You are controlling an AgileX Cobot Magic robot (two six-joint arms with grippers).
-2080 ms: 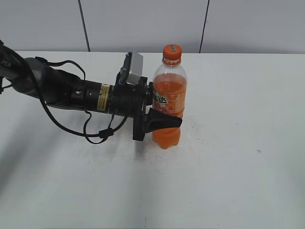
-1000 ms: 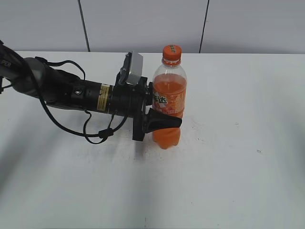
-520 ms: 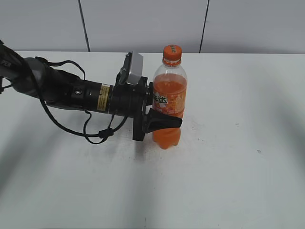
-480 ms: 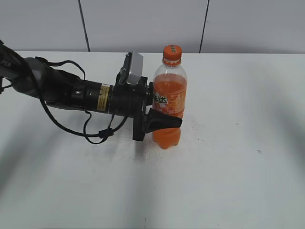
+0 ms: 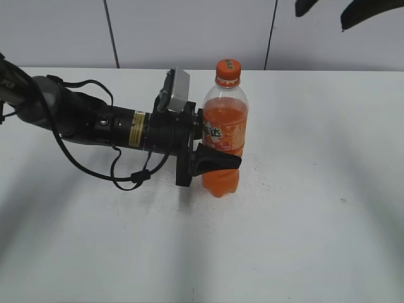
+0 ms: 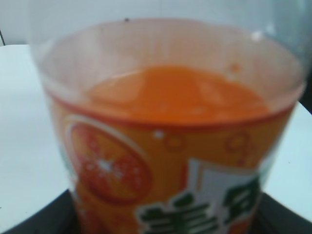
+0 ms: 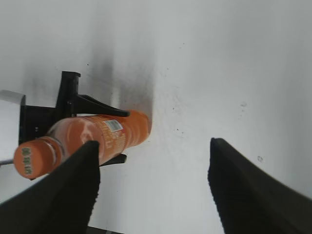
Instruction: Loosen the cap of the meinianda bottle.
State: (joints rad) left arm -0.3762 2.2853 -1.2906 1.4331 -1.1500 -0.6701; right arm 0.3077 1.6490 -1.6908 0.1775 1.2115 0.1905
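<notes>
White tabletop [image 5: 303,208] carries the bottle [image 5: 223,136] upright near its middle, clamped around the label by the left fingers [image 5: 214,161] from the side. The right fingers [image 7: 151,190] hang spread wide, high above and well off to the bottle's right. To do this well, they should centre directly over the small orange cap [image 5: 228,69], descend straight, close evenly on its ribbed side, then twist while the left grip holds firm.

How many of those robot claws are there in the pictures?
2. The left gripper is shut on the meinianda bottle, which stands on the white table. The right gripper, open, shows only its tips at the exterior view's top edge.
</notes>
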